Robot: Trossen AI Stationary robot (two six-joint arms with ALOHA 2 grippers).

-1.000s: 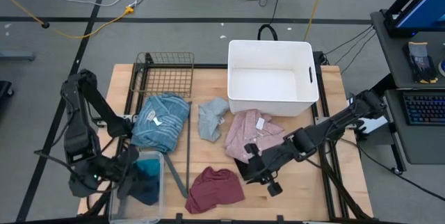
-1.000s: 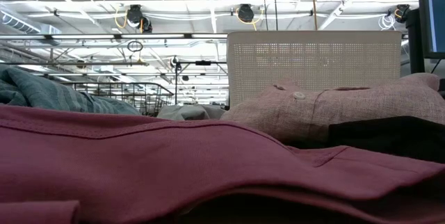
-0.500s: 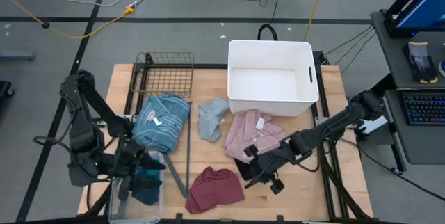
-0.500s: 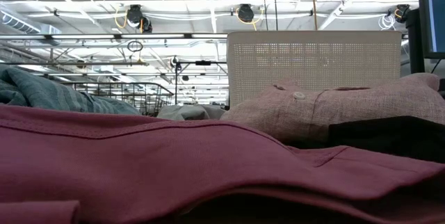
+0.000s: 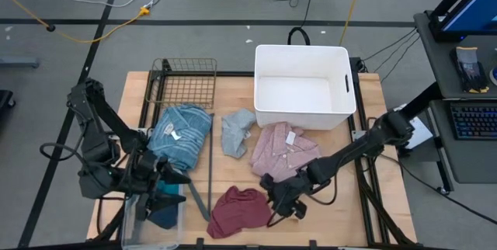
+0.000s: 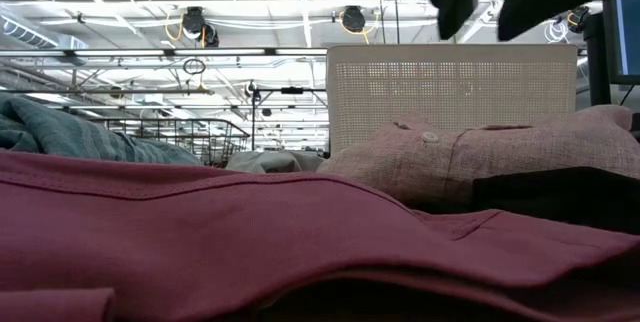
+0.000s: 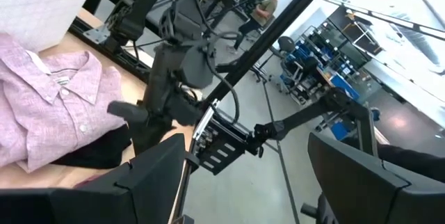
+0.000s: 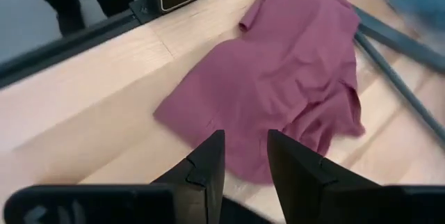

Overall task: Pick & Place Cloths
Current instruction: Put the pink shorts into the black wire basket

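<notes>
A maroon cloth (image 5: pixel 241 213) lies crumpled at the table's near edge. My right gripper (image 5: pixel 275 202) hangs just above its right side, fingers (image 8: pixel 208 158) a little apart with nothing between them. A pink shirt (image 5: pixel 286 145) lies flat in front of the white tub (image 5: pixel 303 85), with a black piece (image 7: pixel 97 151) under its near edge. A grey-blue piece (image 5: pixel 235 130) and a blue striped top (image 5: pixel 180 135) lie left of it. My left gripper (image 5: pixel 172 183) stands wide open, pointing level, above a teal cloth (image 5: pixel 165 207) in a clear bin.
A wire basket (image 5: pixel 186 79) stands at the far left, beside the white tub. The clear bin (image 5: pixel 132 227) sits at the near left corner. A dark bar (image 5: pixel 210 172) runs from far to near between the striped top and the maroon cloth. Bare wood shows at the near right.
My right gripper has come down, rolling at the wrist, and now hangs close over the maroon cloth. My left gripper has risen a little, shifted toward the right and tipped up to level while rolling. No cloth has moved.
</notes>
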